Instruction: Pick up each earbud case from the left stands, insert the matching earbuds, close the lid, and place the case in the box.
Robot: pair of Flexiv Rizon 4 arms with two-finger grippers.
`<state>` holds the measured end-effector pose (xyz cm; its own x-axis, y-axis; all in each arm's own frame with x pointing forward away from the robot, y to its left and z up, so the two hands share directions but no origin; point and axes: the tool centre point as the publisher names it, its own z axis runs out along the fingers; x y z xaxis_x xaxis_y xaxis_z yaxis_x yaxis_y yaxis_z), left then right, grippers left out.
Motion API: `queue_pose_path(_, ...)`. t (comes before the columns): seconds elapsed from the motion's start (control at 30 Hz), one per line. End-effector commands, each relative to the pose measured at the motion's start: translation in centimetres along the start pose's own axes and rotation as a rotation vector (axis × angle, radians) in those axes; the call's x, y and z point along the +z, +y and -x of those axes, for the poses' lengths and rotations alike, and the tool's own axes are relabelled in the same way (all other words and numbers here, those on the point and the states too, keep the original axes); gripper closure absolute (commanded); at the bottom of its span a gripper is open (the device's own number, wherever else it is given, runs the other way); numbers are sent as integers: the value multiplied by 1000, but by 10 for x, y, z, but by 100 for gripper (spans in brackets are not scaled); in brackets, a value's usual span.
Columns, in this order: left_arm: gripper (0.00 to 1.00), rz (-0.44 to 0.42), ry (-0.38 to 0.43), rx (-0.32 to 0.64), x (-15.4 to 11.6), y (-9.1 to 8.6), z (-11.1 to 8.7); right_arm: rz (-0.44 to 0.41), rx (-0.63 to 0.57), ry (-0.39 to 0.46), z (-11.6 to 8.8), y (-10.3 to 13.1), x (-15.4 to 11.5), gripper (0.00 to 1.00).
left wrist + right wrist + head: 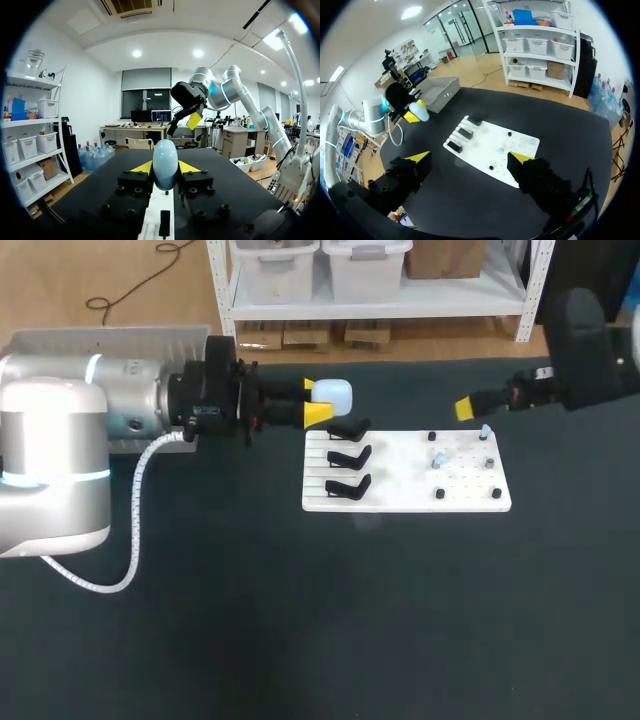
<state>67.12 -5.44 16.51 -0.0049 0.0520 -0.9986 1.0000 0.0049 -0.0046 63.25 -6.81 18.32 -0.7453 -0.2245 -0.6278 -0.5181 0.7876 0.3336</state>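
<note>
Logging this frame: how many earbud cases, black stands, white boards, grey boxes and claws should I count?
Earbud case: 1, held in the left claw
Black stands: 3
White board: 1
Grey box: 1
Claws: 2, the left claw and the right claw
Total: 8

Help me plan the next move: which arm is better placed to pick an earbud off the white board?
Right. The right gripper is open, empty and near the earbuds on the white board's right half. The left gripper is shut on the earbud case, beside the stands.
</note>
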Motion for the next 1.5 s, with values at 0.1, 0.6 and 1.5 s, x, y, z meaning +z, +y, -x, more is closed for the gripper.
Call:
queue_pose_path(0.1,100,-11,-11,3,1,2,-2,-3,-14,25,-4,15,9,0)
queue_pose_path(0.6,100,-15,-12,11,1,3,-2,39,-65,84,1,48,31,0)
queue_pose_path(1.5,100,-15,-12,11,1,3,-2,88,-96,206,42,87,87,0)
